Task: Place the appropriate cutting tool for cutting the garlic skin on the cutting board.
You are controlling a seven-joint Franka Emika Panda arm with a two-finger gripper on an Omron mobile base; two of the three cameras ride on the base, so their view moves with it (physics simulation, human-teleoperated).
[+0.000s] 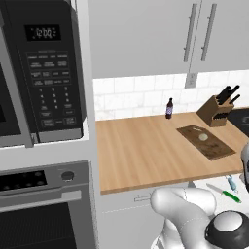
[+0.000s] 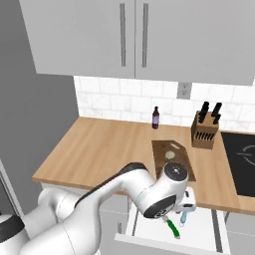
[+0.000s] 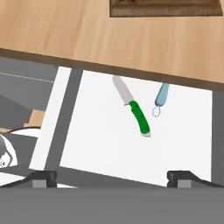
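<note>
The green-handled knife [image 3: 139,117] lies flat in an open white drawer [image 3: 100,144], its silver blade pointing toward the counter. The knife [image 2: 173,228] is also seen just below my hand, and at the lower right of the left base view [image 1: 225,193]. My gripper [image 3: 113,179] hovers above the drawer, open, with nothing between its fingertips [image 3: 43,178]. The dark brown cutting board [image 2: 174,164] lies on the counter behind the drawer, with the pale garlic [image 2: 170,155] resting on it. The board [image 1: 214,148] and garlic [image 1: 203,137] also appear at right.
A blue-handled tool [image 3: 162,96] lies in the drawer just right of the knife. A wooden knife block [image 2: 204,130] and a dark bottle [image 2: 155,118] stand at the back of the counter. A black cooktop [image 2: 241,154] lies at right; a microwave [image 1: 46,73] and oven stand at left.
</note>
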